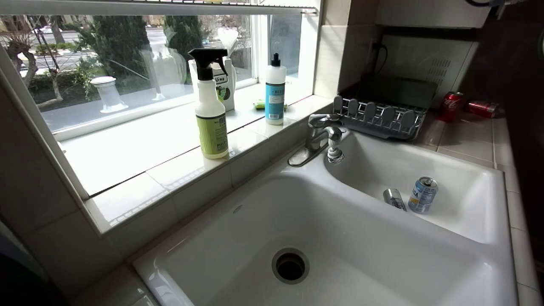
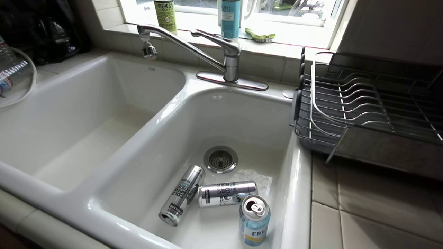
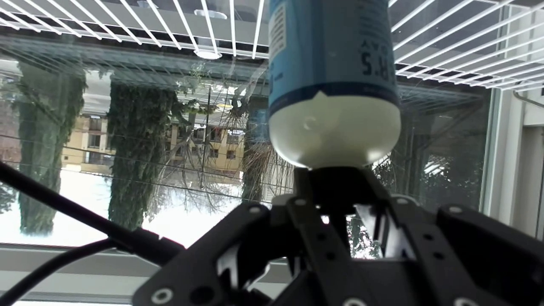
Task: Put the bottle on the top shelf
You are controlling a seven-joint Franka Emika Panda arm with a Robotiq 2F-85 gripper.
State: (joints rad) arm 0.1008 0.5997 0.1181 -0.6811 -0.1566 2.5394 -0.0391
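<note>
In the wrist view, which stands upside down, the blue bottle [image 3: 331,55] with a pale shoulder and dark blue band fills the upper middle. Its base is out of the picture. My gripper [image 3: 340,182] is shut round its neck; the top is dark and largely hidden between the fingers. The bottle is upright, with the white wire shelf [image 3: 459,46] behind and below it; I cannot tell whether it touches the wires. In an exterior view the wire shelf [image 1: 161,5] shows only as a strip above the window. The held bottle and gripper are out of both exterior views.
A yellow-green spray bottle [image 1: 212,131] and a slim teal bottle [image 1: 275,95] stand on the windowsill. A faucet [image 2: 230,62] and dish rack [image 2: 346,103] are by the double sink. Cans [image 2: 254,221] are in one basin. A black cable [image 3: 85,212] hangs beside the gripper.
</note>
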